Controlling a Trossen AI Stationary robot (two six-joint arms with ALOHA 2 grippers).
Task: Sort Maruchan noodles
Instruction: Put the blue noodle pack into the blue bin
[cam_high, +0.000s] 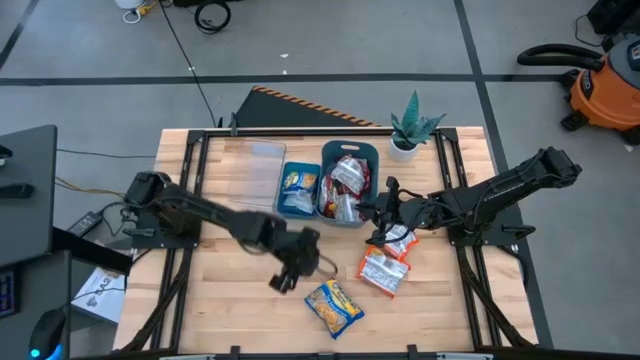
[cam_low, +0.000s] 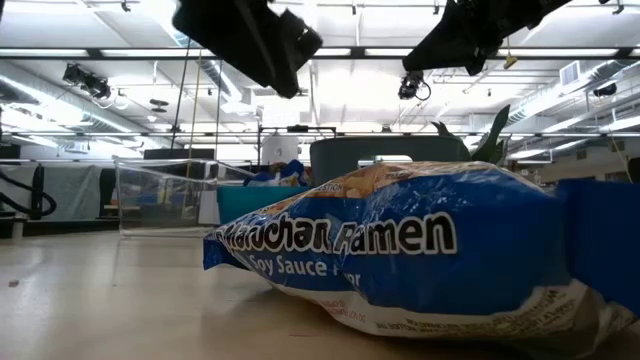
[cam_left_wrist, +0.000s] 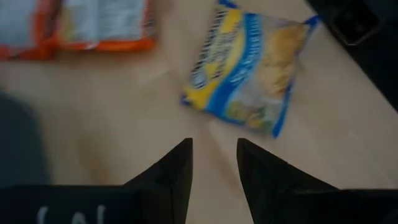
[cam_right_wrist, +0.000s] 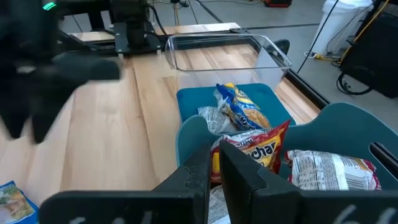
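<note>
Seen from above, a wooden desk (cam_high: 230, 300) holds two dark robot arms reaching toward its middle; the left gripper (cam_high: 287, 272) hovers over bare wood just toward ten o'clock of a yellow-and-blue noodle packet (cam_high: 333, 306), which lies flat near the six o'clock edge of the desk; in the left wrist view its two dark fingers (cam_left_wrist: 174, 171) stand a little apart with only wood between them, released and holding nothing, the same packet (cam_left_wrist: 252, 71) lying just beyond their tips; the right gripper (cam_high: 384, 205) sits at the three o'clock side of a dark blue bin (cam_high: 366, 152), and in the right wrist view its fingers (cam_right_wrist: 199, 171) are pressed nearly together at the bin's rim, just in front of a red-and-white packet (cam_right_wrist: 258, 146); whether they pinch it I cannot tell; that bin holds several red-and-white packets (cam_high: 346, 185); touching it at nine o'clock, a lighter blue bin (cam_high: 285, 205) holds yellow-and-blue packets (cam_high: 298, 181); a clear plastic container (cam_high: 252, 165) sits beside that, farther toward nine o'clock; two orange-and-white packets (cam_high: 388, 262) lie on the desk toward five o'clock of the dark bin; a small potted plant (cam_high: 410, 130) stands at the one o'clock corner.
</note>
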